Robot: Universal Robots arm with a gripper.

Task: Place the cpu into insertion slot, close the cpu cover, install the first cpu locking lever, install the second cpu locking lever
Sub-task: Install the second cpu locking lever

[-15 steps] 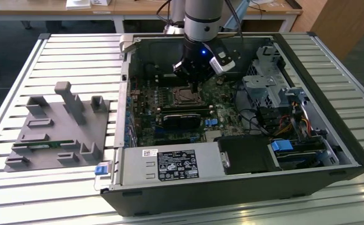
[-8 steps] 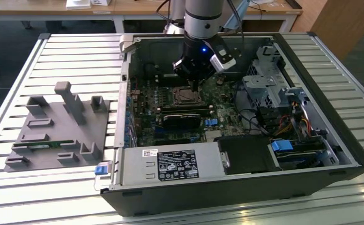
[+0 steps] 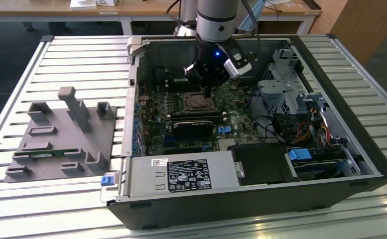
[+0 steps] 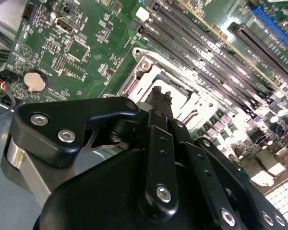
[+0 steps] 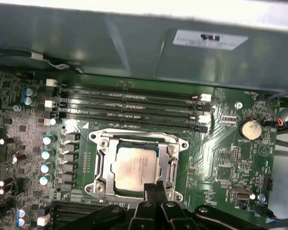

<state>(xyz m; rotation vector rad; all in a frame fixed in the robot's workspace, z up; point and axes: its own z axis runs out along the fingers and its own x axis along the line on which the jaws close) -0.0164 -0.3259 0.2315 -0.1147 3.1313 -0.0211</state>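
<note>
The gripper (image 5: 156,188), jaws together and empty, hovers at the closed cpu cover (image 5: 103,158) over the cpu (image 5: 134,165).

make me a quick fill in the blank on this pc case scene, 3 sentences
1. The cpu sits inside the ____.
2. The cpu cover lies ____ over the chip.
3. The gripper hangs right above the ____ inside the computer case.

Missing words: insertion slot; closed; cpu
</note>
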